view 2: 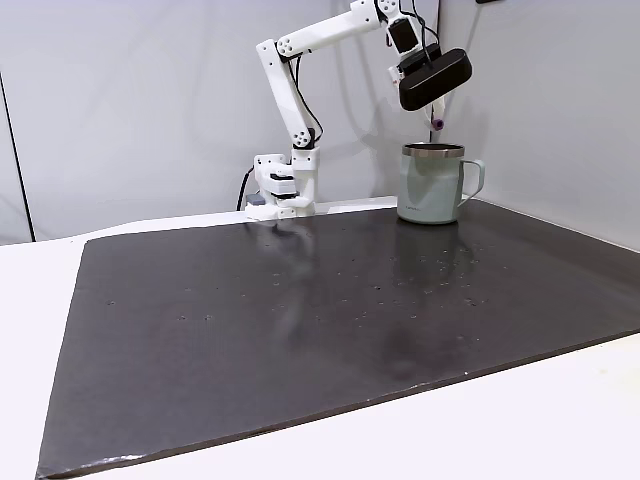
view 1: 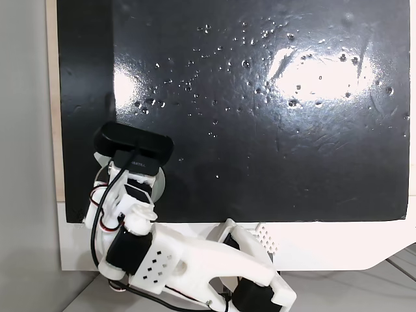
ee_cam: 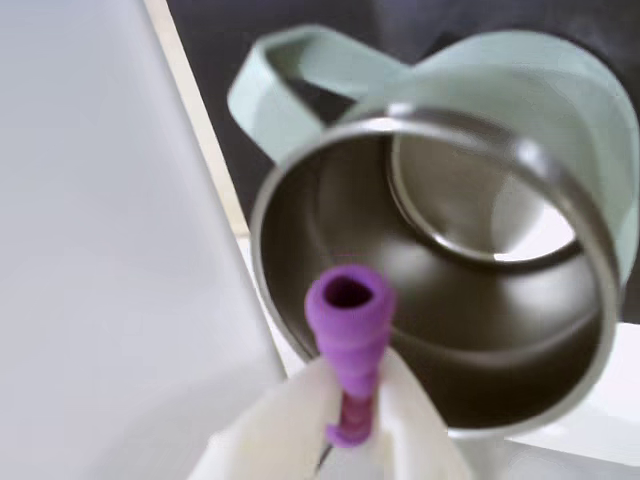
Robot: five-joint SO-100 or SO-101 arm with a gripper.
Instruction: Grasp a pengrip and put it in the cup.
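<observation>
Purple and ribbed, the pengrip is clamped between the two white fingers of the tool, which is closed on its lower part. In the wrist view the pengrip's open end projects forward over the shiny steel interior of the cup, inside the rim outline but close to the near edge of it.

Step in hand: release over the cup. For a clean drop, judge the alignment from both cameras. In a fixed view the tool hangs above the cup with the pengrip pointing down, a clear gap above the rim and roughly over the opening. Shift the tool slightly toward the centre of the opening, since the near-rim position leaves little margin. Lower it closer to the rim before opening; a light, soft cylinder may bounce off steel or cling briefly to one finger. Open the jaws fully and hold position until the part falls free.

The cup stands on the dark surface near its far edge, handle toward the right in that fixed view.
</observation>
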